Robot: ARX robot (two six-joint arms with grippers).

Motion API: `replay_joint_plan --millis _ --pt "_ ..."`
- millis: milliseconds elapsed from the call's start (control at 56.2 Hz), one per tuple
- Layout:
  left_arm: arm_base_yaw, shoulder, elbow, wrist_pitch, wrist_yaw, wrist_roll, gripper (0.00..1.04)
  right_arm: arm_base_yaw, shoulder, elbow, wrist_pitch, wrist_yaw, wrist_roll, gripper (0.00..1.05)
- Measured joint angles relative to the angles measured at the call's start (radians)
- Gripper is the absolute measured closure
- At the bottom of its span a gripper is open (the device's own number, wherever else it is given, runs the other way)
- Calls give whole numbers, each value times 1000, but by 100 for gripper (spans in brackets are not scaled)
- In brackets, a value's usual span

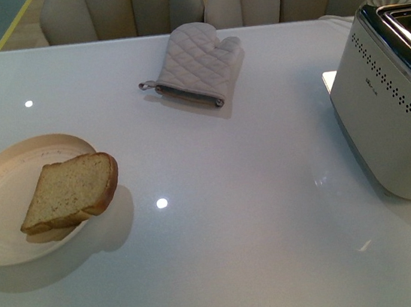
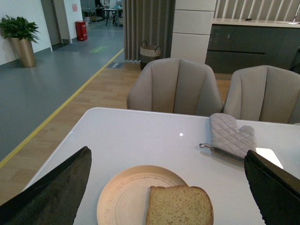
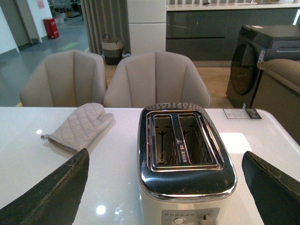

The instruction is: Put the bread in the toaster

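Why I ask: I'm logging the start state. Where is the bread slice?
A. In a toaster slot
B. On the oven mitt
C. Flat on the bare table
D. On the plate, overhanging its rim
D: the bread slice rests on the cream plate with its rounded end past the rim. Both slots of the toaster are empty, and nothing lies on the oven mitt.

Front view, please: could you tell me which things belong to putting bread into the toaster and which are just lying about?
For the job: light tan bread slice with brown crust; boxy white toaster with chrome top.
Lying about: round cream plate under the bread; quilted beige oven mitt.
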Motion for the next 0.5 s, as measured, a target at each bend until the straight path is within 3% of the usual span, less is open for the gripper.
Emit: replay_joint_plan --millis 498 --pt "0 0 0 0 0 0 7 0 0 0 0 0 0 9"
